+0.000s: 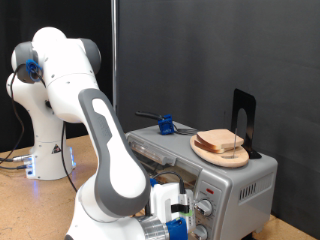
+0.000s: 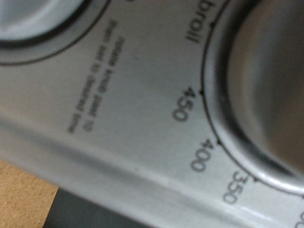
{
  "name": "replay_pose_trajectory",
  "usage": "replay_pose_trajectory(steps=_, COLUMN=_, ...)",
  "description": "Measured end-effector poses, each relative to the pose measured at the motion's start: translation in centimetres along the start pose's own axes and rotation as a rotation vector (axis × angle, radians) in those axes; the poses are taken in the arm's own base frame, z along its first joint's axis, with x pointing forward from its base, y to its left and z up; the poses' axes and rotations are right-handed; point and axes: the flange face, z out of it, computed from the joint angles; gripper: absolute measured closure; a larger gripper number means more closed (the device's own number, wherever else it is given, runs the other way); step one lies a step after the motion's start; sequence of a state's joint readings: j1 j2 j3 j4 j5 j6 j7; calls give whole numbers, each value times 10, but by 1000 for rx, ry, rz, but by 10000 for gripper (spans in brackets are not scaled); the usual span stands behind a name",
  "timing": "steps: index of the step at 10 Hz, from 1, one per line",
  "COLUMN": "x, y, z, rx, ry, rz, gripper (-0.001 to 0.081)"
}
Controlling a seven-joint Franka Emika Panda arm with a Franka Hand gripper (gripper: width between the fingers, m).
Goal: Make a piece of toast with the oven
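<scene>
Low at the bottom centre of the exterior view, gripper (image 1: 180,222) sits pressed up against the oven (image 1: 225,180) front, by the knobs (image 1: 206,207); fingers cut off by the frame edge, so cannot tell whether they are spread or closed. Wrist view fills with brushed-metal control panel (image 2: 104,142): curved rims of two dials (image 2: 256,95), printed "broil", "450", "400", "350" around the larger one, fingers not visible. Dial looks rigid, smooth metal, likely slippery; judged best taken across its rim with a firm pinch. Two stacked slices of toast (image 1: 222,143) lie on a round wooden plate (image 1: 205,153) on the oven's top, right of centre, well apart from the gripper. Bread judged light, soft, crumbly; hold by opposite crust edges, gently. Blue object (image 1: 165,126) and black stand (image 1: 243,120) also sit up there.
</scene>
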State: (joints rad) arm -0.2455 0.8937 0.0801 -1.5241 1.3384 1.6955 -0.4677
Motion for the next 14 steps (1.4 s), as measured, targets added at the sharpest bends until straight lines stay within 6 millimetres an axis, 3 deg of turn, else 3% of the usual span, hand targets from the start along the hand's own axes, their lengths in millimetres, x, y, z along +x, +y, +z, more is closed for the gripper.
replay_pose_trajectory(steps=5, x=0, y=3, z=0, rx=-6, ry=13, rz=28, gripper=-2)
replay_pose_trajectory(steps=7, x=-1, y=6, z=0, rx=-7, ry=14, rz=33, gripper=270)
replay_pose_trajectory(steps=8, x=-1, y=7, z=-1, rx=-9, ry=19, rz=36, gripper=270)
replay_pose_trajectory(steps=9, x=0, y=8, z=-1, rx=-11, ry=22, rz=37, gripper=405)
replay_pose_trajectory(steps=10, x=0, y=10, z=-3, rx=-15, ry=29, rz=40, gripper=594)
replay_pose_trajectory(steps=11, x=0, y=13, z=-4, rx=-16, ry=34, rz=47, gripper=594)
replay_pose_trajectory(steps=12, x=0, y=13, z=-4, rx=-16, ry=34, rz=48, gripper=689)
replay_pose_trajectory(steps=14, x=0, y=13, z=-4, rx=-15, ry=35, rz=39, gripper=689)
